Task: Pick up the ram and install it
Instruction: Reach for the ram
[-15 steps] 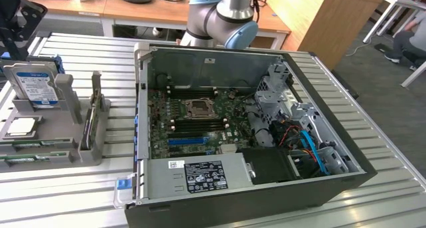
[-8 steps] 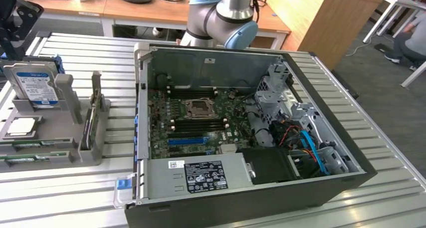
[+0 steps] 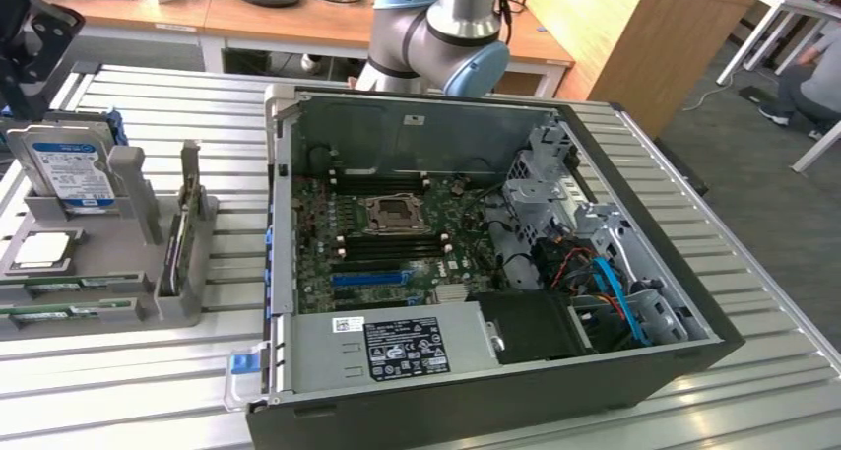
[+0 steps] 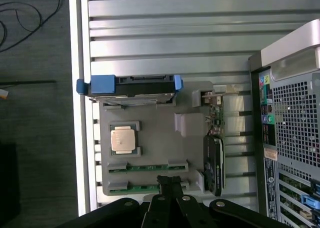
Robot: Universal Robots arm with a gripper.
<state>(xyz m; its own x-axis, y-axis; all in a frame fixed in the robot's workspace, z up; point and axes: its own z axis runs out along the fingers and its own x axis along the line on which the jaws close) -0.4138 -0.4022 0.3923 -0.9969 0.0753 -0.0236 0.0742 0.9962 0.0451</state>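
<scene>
Two ram sticks, thin green boards, lie in slots of a grey holder [image 4: 155,138]: one ram stick [image 4: 147,166] and a second [image 4: 137,188] beside it. In the exterior view they sit at the holder's front, one ram stick [image 3: 59,286] and the other [image 3: 59,312]. My gripper [image 4: 169,180] hovers above the holder, its black fingers closed together with nothing between them. Its tip is over the end of the second stick. The open computer case [image 3: 657,302] stands to the exterior view's right of the holder, with the motherboard [image 3: 381,233] exposed.
The holder also carries a hard drive [image 4: 130,85] with blue clips, a square silver processor [image 4: 124,138] and an upright card [image 4: 214,163]. The case's back panel [image 4: 295,128] stands close beside the holder. Everything rests on a slatted metal table [image 3: 775,391].
</scene>
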